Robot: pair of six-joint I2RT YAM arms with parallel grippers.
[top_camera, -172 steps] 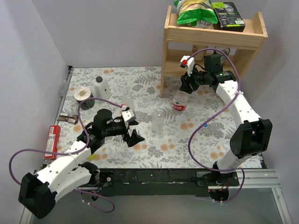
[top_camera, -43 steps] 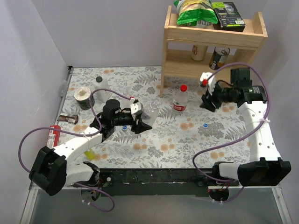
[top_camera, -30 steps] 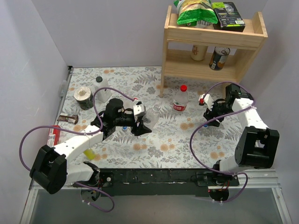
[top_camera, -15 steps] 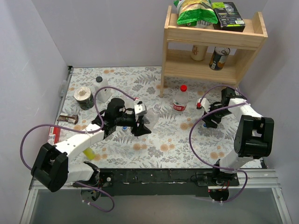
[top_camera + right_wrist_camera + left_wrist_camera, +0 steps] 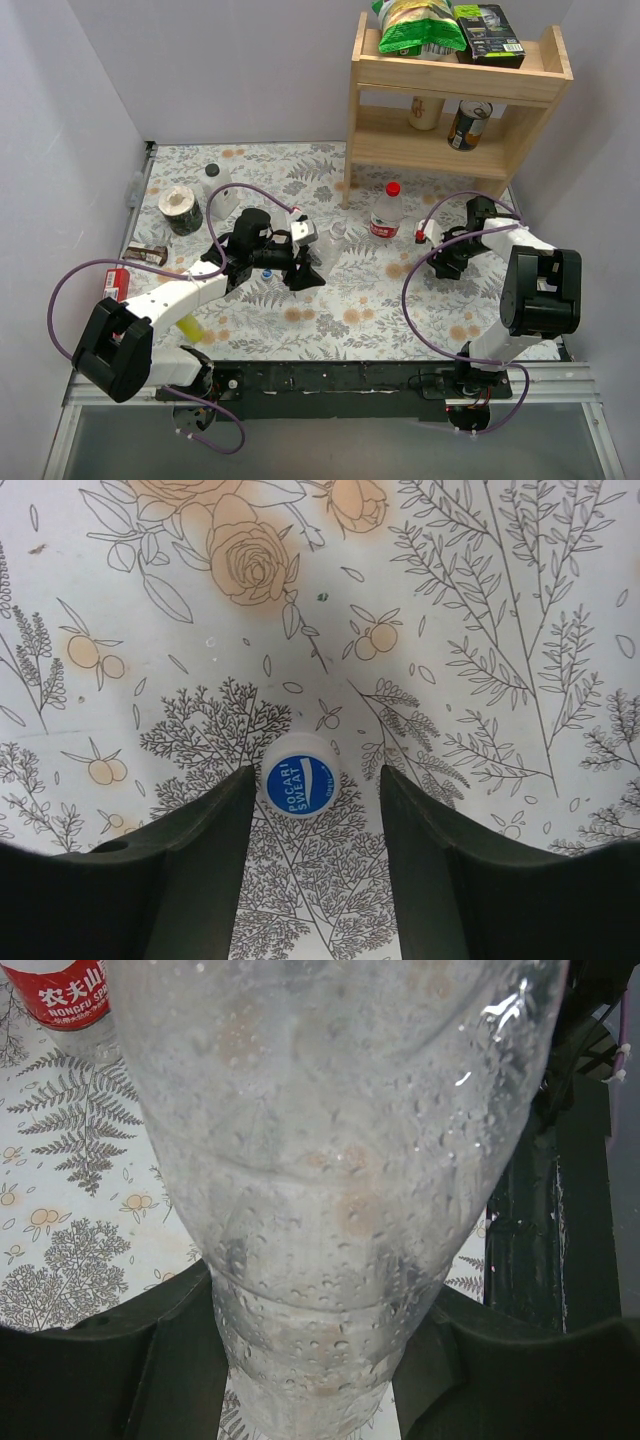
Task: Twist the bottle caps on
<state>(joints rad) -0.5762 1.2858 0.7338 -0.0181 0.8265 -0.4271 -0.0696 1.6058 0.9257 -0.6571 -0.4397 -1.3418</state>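
My left gripper [image 5: 308,264] [image 5: 315,1360] is shut on a clear, uncapped bottle [image 5: 327,242] [image 5: 330,1160] wet with droplets, which fills the left wrist view. A clear bottle with a red label band [image 5: 385,220] [image 5: 70,995] and a red cap [image 5: 393,188] stands upright mid-table. In the right wrist view a blue cap [image 5: 300,785] lies flat on the cloth. My right gripper [image 5: 315,810] [image 5: 440,264] is open around the cap, its left finger right next to it. In the top view the gripper hides this cap.
A wooden shelf [image 5: 455,100] with snacks and cans stands at the back right, close behind the right arm. A white bottle with a black cap [image 5: 215,186], a tape roll [image 5: 180,203], a red packet [image 5: 114,291] and a small yellow bottle [image 5: 190,326] lie at the left.
My right gripper has come down onto the blue cap, its fingers narrowing. The left gripper keeps its hold on the clear bottle and has barely shifted.
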